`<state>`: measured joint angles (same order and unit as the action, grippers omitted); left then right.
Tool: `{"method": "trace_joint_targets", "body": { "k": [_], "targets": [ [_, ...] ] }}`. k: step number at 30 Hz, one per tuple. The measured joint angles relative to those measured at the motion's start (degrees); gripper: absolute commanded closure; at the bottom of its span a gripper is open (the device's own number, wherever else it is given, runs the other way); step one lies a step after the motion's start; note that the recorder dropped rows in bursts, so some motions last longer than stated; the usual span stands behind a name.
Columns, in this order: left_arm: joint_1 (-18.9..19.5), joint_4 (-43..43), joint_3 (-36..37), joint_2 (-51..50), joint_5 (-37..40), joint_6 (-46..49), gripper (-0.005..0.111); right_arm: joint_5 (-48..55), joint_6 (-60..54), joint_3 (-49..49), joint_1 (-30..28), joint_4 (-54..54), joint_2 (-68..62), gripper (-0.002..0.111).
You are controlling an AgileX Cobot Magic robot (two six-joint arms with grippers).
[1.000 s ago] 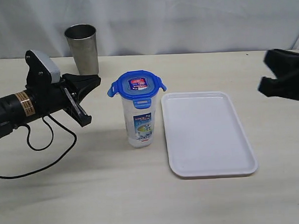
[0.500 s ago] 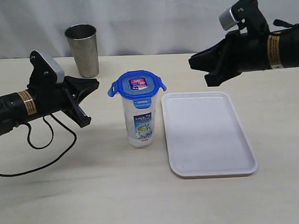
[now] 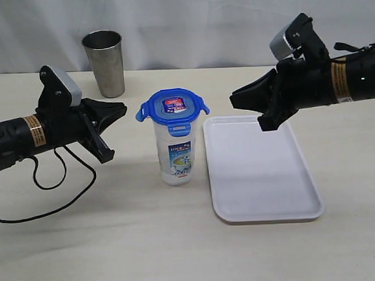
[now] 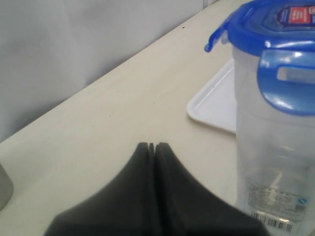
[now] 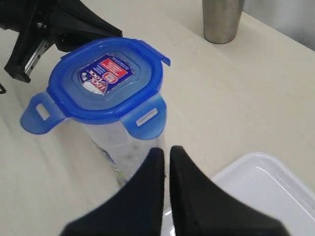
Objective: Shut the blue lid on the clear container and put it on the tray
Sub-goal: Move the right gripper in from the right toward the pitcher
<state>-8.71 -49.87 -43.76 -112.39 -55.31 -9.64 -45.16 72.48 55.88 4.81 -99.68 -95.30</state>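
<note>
The clear container [image 3: 174, 156] stands upright on the table just left of the tray [image 3: 260, 168]. The blue lid [image 3: 172, 108] sits on top of it with its side flaps sticking outward. My left gripper [image 3: 122, 108] hovers left of the lid, shut and empty, a short gap away. From the right, my right gripper [image 3: 233, 100] points at the lid over the tray's far left corner, shut with nothing held. The left wrist view shows my gripper's tips [image 4: 151, 145] beside the container [image 4: 275, 147]. The right wrist view looks down past my gripper's tips [image 5: 166, 150] onto the lid [image 5: 106, 81].
A steel tumbler [image 3: 104, 62] stands at the back left, behind my left arm. A black cable [image 3: 58, 183] loops on the table under that arm. A white curtain closes off the back of the table.
My right arm swung in from the right edge and lowered its tip toward the lid. My left gripper stayed about where it was. Container and tray have not moved.
</note>
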Motion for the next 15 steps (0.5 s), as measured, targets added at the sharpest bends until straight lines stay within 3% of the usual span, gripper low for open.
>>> {"method": "trace_joint_targets", "body": {
  "k": [15],
  "targets": [
    [0.0,-7.6,-0.1,0.0,-0.2,-4.0,0.107,-0.6,-16.6,0.0,0.0,18.7,-8.1,0.104]
  ]
}}
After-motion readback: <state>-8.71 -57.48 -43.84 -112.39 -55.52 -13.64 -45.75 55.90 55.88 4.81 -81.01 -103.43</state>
